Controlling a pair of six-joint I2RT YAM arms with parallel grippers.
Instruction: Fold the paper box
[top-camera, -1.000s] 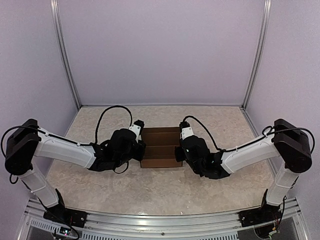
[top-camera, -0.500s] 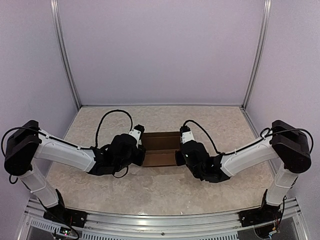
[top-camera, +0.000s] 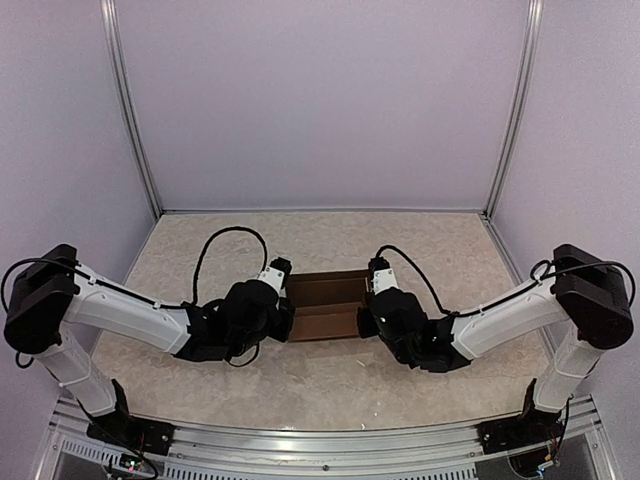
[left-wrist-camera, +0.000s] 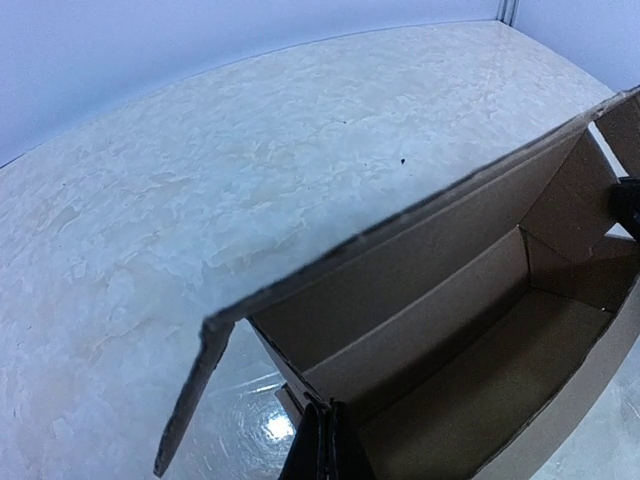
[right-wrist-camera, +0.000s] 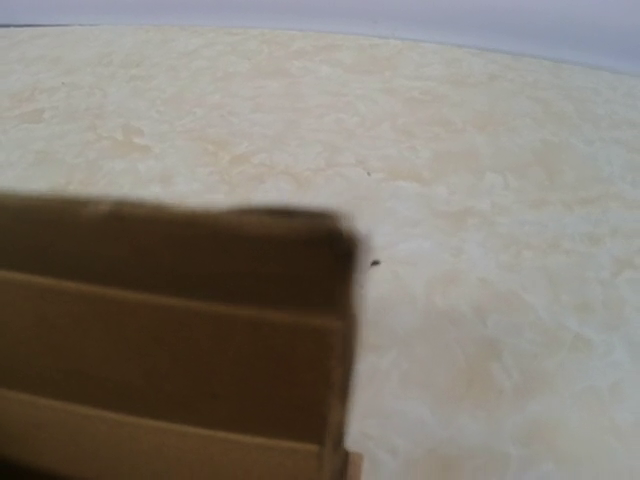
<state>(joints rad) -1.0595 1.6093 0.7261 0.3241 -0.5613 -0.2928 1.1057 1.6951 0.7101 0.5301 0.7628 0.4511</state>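
The paper box (top-camera: 325, 305) is plain brown cardboard, held open between my two grippers. In the left wrist view its hollow inside (left-wrist-camera: 480, 330) shows, with the lid flap raised over it and a small side tab (left-wrist-camera: 195, 400) hanging at the flap's left end. My left gripper (top-camera: 287, 318) is at the box's left end, and its fingers (left-wrist-camera: 328, 445) are shut tight together against the end wall. My right gripper (top-camera: 362, 318) is at the box's right end. Its fingers are hidden in the right wrist view, which shows blurred box panels (right-wrist-camera: 170, 330) and the table top.
The marbled table top (top-camera: 330, 385) runs out to pale walls on three sides. Metal posts (top-camera: 130, 110) (top-camera: 515, 110) stand at the back corners. An aluminium rail (top-camera: 320, 440) with both arm bases lines the near edge.
Both grippers have moved toward the near edge with the box. From above the box now looks shorter front to back.
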